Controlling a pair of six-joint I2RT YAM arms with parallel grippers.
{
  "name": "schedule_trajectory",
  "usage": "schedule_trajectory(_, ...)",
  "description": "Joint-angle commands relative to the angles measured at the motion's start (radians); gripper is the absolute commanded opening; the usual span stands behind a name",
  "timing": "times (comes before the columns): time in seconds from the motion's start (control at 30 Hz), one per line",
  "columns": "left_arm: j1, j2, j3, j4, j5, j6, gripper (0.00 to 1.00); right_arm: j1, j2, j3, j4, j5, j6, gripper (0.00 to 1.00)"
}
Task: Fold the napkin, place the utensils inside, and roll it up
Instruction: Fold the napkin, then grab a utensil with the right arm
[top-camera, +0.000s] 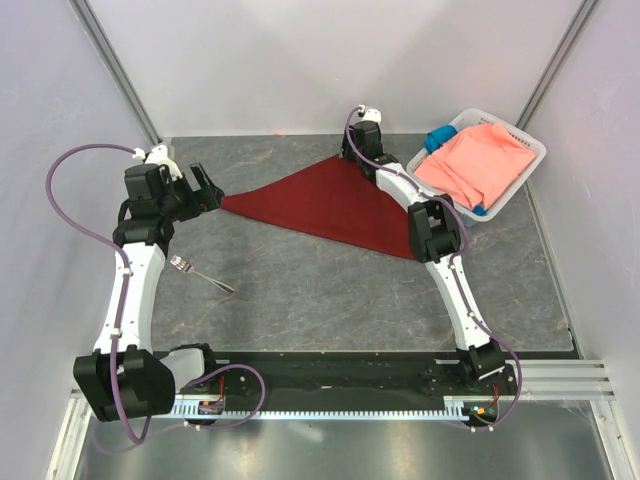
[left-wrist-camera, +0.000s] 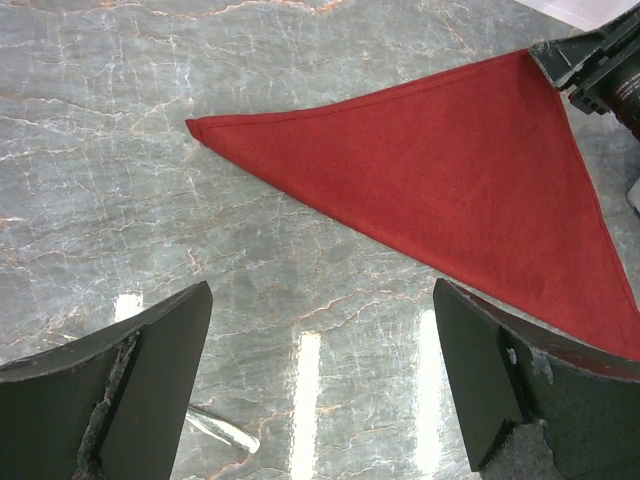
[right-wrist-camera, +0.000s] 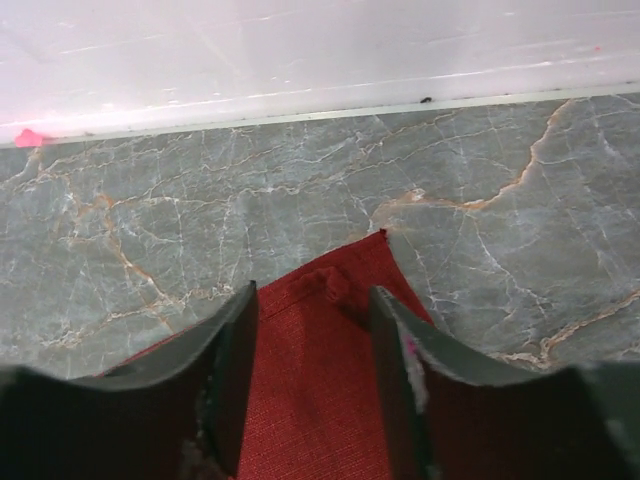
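Note:
The dark red napkin (top-camera: 330, 205) lies flat on the grey marble table, folded into a triangle with one tip pointing left (left-wrist-camera: 450, 170). My right gripper (top-camera: 356, 160) hangs over the napkin's far corner. Its jaws (right-wrist-camera: 312, 292) stand open on either side of the cloth (right-wrist-camera: 320, 400), which shows a small pinched wrinkle near the corner. My left gripper (top-camera: 208, 188) is wide open just left of the napkin's left tip, with nothing between its fingers (left-wrist-camera: 322, 290). One of the utensils, a silvery fork (top-camera: 200, 272), lies on the table beside the left arm; its handle end (left-wrist-camera: 225, 430) shows below the left finger.
A white basket (top-camera: 530, 160) at the back right holds a salmon-pink cloth (top-camera: 475, 160) and a blue cloth (top-camera: 438, 138). The white back wall (right-wrist-camera: 300, 60) rises close behind the napkin's far corner. The right gripper's body (left-wrist-camera: 600, 65) shows at the napkin's far corner.

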Motion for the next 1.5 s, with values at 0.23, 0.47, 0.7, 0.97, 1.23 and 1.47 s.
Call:
schedule_trajectory(0.23, -0.004, 0.005, -0.002, 0.041, 0.043, -0.02, 0.99, -0.001, -0.228, -0.125, 0.049, -0.063, -0.095, 0.75)
schedule_trajectory(0.47, -0.002, 0.008, -0.005, 0.04, 0.023, -0.018, 0.99, 0.002, -0.439, -0.289, 0.049, -0.069, -0.149, 0.81)
schedule_trajectory(0.7, -0.008, 0.019, -0.028, 0.046, -0.055, -0.024, 0.99, 0.026, -0.668, -0.582, 0.043, -0.15, -0.129, 0.82)
schedule_trajectory(0.97, -0.004, -0.064, -0.181, 0.05, -0.252, -0.093, 1.0, 0.062, -0.907, -0.837, -0.044, -0.271, -0.112, 0.79)
schedule_trajectory(1.23, 0.027, -0.17, -0.382, 0.018, -0.411, -0.283, 0.81, 0.088, -1.084, -1.058, -0.049, -0.326, -0.09, 0.79)
schedule_trajectory(1.47, 0.048, -0.135, -0.499, 0.023, -0.415, -0.502, 0.69, 0.092, -1.145, -1.13, -0.058, -0.379, -0.084, 0.77)
